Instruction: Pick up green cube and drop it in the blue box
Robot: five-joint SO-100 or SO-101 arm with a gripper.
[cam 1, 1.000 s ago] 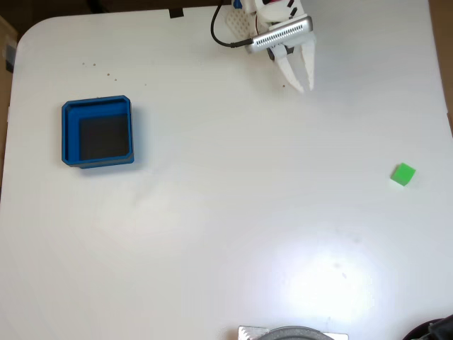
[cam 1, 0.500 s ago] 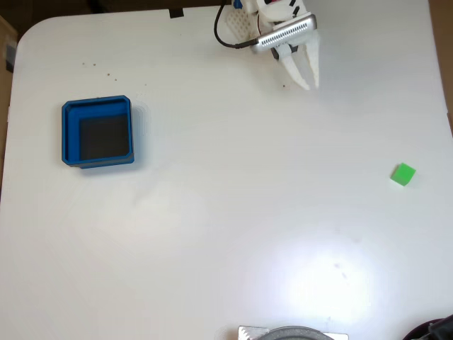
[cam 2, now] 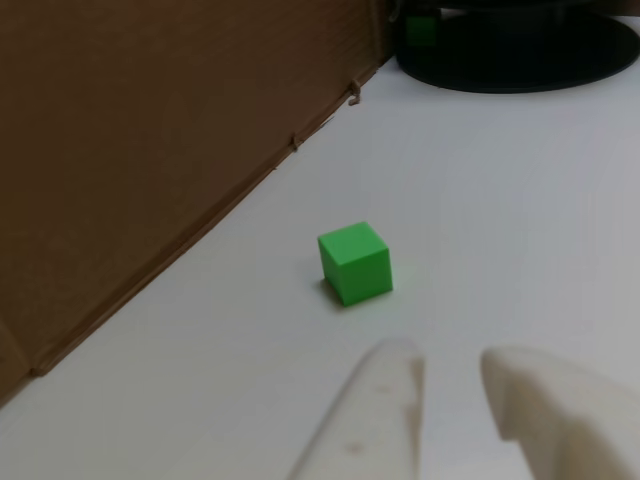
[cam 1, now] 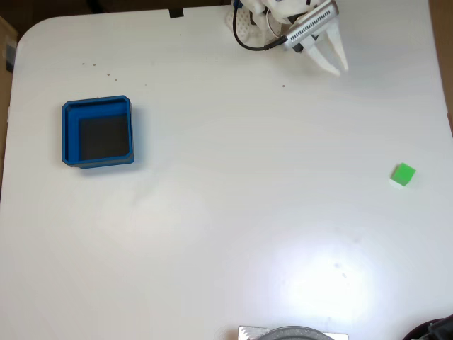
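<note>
Two pincer (cam 1: 338, 65) fingers apart, prob. empty

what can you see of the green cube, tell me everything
The green cube is small, bright green and plain-faced, with a matte plastic look and crisp edges. It sits flat on the white table near the right edge in the fixed view, far from the blue box. In the other view it rests turned corner-on, near a brown cardboard wall. Nothing touches it but the table.

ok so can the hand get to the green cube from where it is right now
Probably yes. The green cube sits alone on bare white table, and nothing lies between it and the hand, whose slightly parted fingers point toward it. The cardboard wall stands beside it, not touching.
</note>
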